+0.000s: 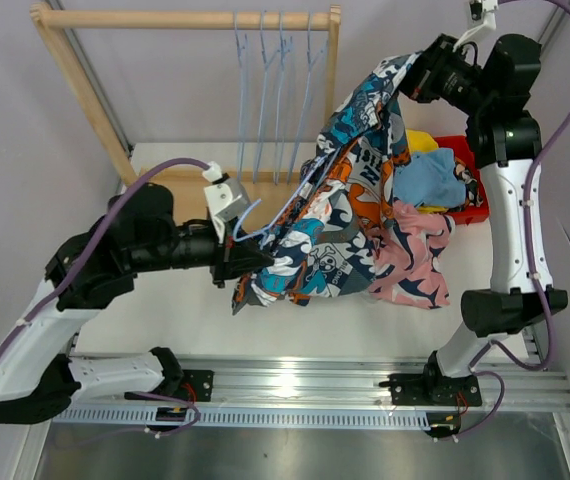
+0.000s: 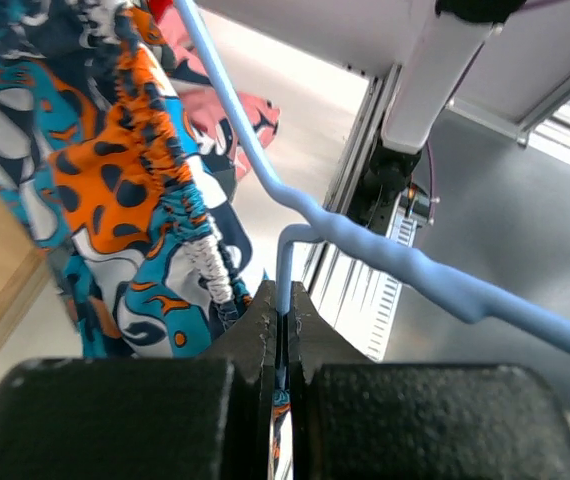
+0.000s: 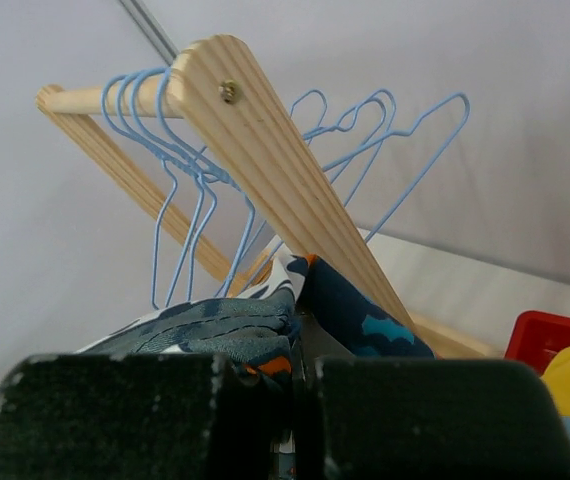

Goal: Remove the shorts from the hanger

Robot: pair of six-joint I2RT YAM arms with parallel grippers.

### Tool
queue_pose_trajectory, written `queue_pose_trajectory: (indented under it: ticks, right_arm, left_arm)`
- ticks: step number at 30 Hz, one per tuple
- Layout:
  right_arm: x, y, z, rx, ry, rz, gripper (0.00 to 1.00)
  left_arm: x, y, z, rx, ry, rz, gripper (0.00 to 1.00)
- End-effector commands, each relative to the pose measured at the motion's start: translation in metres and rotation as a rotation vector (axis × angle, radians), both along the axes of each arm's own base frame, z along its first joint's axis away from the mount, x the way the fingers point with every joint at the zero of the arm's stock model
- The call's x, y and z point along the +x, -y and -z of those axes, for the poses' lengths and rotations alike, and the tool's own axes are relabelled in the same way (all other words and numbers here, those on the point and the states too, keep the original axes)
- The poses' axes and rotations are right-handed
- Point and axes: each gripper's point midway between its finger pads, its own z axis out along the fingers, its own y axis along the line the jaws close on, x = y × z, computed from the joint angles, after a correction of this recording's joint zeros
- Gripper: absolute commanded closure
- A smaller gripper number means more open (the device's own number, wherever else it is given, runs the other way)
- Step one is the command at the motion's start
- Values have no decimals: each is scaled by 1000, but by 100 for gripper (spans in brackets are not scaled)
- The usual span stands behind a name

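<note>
Left wrist: left hand (image 2: 281,300) fully closed around blue hanger (image 2: 385,255).

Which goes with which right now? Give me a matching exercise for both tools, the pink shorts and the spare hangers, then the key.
Column one:
1. left tool
2. right tool
3. pink shorts
4. empty hangers

Column two:
A. hanging on the wooden rail
B. shut on the patchwork shorts
C. lying on the table
D. shut on the wire of a blue hanger

Pairs: 1-D, 2-B, 3-C, 4-A.
</note>
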Motion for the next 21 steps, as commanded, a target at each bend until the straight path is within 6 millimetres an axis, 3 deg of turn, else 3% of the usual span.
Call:
queue_pose_trajectory:
  ticks: [1,8,14,17,21]
  right_arm:
    - [6,18,-41,59,104,88,100]
    - [-11,7,-66,79,168,97,100]
    - [-31,10,-81,84,181,96,100]
    - [-28,15,-83,97,180,103,100]
    - [-26,21,-89,137,158,83,100]
  left_arm:
    - [-24,-2,43,155,-108,71,100]
    - [-24,19,56,226,-101,96,100]
    - [-5,20,69,276,-83,3,100]
    - [-10,22,72,280,-103,16,100]
    - [-3,24,93,342,-116,-13,100]
